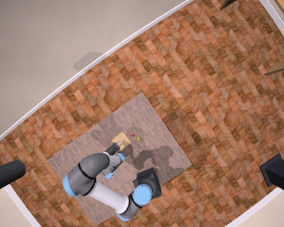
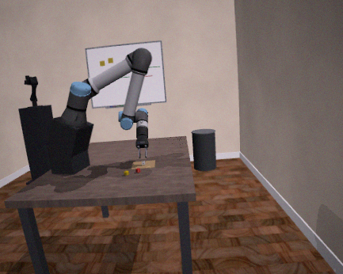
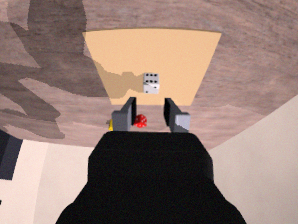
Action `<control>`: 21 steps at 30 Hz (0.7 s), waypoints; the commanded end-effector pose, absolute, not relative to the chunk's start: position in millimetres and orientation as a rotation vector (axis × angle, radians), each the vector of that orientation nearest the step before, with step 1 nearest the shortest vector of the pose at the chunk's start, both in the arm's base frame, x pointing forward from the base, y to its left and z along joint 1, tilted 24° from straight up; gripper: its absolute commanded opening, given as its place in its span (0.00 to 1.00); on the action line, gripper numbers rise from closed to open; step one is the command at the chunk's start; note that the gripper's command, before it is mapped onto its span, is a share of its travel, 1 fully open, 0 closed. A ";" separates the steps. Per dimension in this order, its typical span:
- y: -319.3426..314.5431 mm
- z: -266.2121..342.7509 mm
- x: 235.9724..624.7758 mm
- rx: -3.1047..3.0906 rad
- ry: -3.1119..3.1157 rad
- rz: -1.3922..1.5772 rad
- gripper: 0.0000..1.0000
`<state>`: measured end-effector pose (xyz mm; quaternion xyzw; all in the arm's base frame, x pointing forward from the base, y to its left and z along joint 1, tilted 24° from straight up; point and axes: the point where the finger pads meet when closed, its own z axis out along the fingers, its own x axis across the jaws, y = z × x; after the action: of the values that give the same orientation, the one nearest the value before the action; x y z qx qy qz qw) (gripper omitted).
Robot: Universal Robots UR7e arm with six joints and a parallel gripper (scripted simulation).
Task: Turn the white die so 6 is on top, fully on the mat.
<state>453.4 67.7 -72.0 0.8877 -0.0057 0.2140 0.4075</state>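
The white die (image 2: 143, 163) (image 3: 151, 83) lies flat on the tan mat (image 1: 122, 134) (image 2: 151, 164) (image 3: 195, 52), near the middle. In the wrist view a face with six pips points toward the camera; the brighter face below it in the picture, with two pips, seems to be the top. My gripper (image 1: 121, 143) (image 2: 142, 157) (image 3: 150, 106) is open and empty, with its fingertips above the mat and the white die, not touching them. The red die (image 1: 132, 135) (image 2: 138, 170) (image 3: 141, 120) and the yellow die (image 1: 138, 138) (image 2: 126, 173) (image 3: 111, 125) are off the mat.
The grey-brown table (image 1: 155, 121) (image 2: 108, 190) carries the mat and dice. The red and yellow dice lie close together beyond one mat edge, apart from each other. The arm's dark base block (image 2: 70, 150) stands at the table's side. A dark bin (image 2: 203, 150) stands on the floor.
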 end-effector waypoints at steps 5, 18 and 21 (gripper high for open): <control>67.3 -84.3 459.3 2.238 -0.014 0.542 0.70; 66.6 -100.2 466.2 2.238 -0.014 0.542 0.70; 66.5 -100.9 466.5 2.238 -0.014 0.542 0.70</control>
<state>465.3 66.5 -99.5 0.8877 -0.0055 0.2140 0.4075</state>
